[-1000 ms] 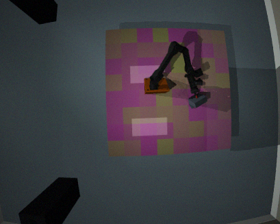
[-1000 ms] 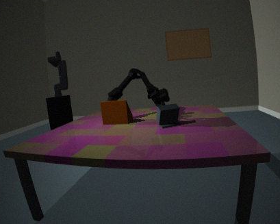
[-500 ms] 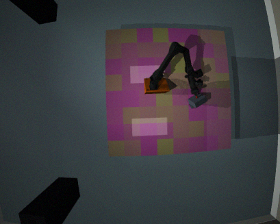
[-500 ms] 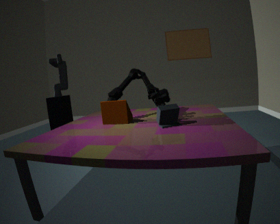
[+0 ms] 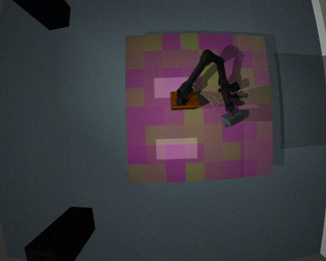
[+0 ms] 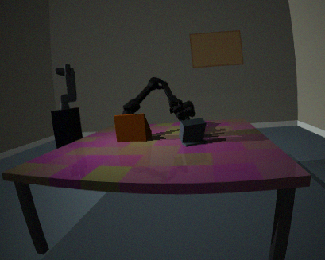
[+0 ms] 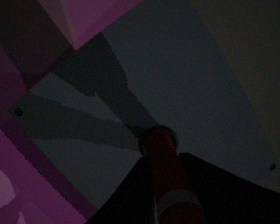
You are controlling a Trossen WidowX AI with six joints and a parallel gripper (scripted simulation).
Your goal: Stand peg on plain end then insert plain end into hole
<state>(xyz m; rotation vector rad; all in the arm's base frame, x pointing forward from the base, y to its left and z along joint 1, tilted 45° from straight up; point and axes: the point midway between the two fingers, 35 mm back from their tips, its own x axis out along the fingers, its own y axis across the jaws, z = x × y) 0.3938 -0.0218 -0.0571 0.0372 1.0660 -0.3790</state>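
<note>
The sloped grey panel (image 5: 233, 118) (image 6: 192, 131) (image 7: 200, 90) stands on the table, its face filling much of the wrist view. Its one hole (image 7: 174, 138) shows as a dark ring. My gripper (image 5: 231, 112) (image 6: 184, 118) is shut on the red peg (image 7: 166, 165), close over the panel's face. The peg's white band (image 7: 178, 197) is on the camera side of the fingers, and the plain end points at the panel. That end lies inside the ring's outline; how deep it is cannot be told. The fingers show dark on both sides of the peg.
An orange block (image 5: 193, 100) (image 6: 131, 128) is at the arm's base, left of the panel. The patchwork table (image 5: 140, 117) (image 6: 164, 176) carries both. Shadows of the arm fall across the panel's face. Dark pillars (image 5: 60, 237) (image 6: 67, 126) stand off the table.
</note>
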